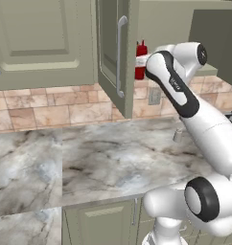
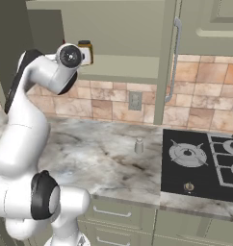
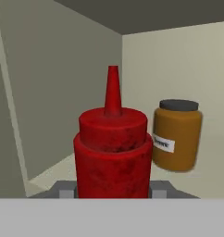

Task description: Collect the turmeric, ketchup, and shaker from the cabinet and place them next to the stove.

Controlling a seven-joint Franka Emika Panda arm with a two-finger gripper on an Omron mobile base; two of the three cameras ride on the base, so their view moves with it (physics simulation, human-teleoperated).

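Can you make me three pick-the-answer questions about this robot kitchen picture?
1. Where is the shaker?
A on the counter
B in the cabinet
C on the stove

2. What colour is the ketchup?
A green
B red
C blue

3. What is the gripper doing?
A wide open, holding nothing
B shut on the ketchup
C shut on the turmeric

Answers: 1 A, it stands on the marble counter left of the stove. 2 B, bright red. 3 B, the ketchup sits between its fingers; the turmeric stands apart.
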